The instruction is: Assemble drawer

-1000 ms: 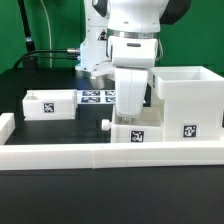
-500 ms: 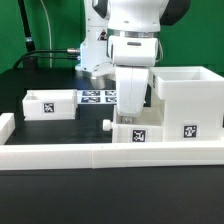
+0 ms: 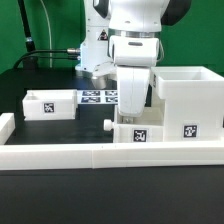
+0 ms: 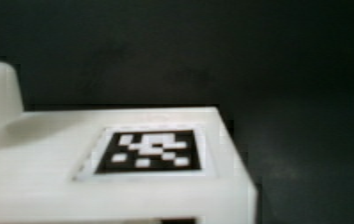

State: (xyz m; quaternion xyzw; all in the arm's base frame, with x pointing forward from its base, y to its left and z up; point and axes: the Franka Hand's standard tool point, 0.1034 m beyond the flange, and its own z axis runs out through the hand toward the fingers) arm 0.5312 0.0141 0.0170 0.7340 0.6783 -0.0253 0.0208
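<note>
Nearest you, the low border wall (image 3: pixel 60 157) runs in front of the housing (image 3: pixel 190 95). The housing is the big cube-like part of the drawer, and everything below is placed from it.

Just beside the housing, on the exterior view's left, sits the near tray (image 3: pixel 138 133). Its knob (image 3: pixel 105 125) points away from the housing. You can see no gap between tray and housing.

The hand (image 3: pixel 131 110) hangs directly over that tray, low against it. Its fingertips are hidden behind the tray wall, so you cannot tell how wide it stands, but it probably grips that wall. The wrist view shows only a tag (image 4: pixel 153 150) on a white face, probably this tray's.

Expect the parts to be light, stiff, smooth plastic that slides easily on the bench (image 3: pixel 60 125). Pinch a thin tray wall rather than the knob, and keep the grip square so the tray does not twist.

Farther back and well to the exterior view's left of the housing lies the far tray (image 3: pixel 48 104). Between it and the housing, behind the arm, is the marker board (image 3: pixel 98 97).
</note>
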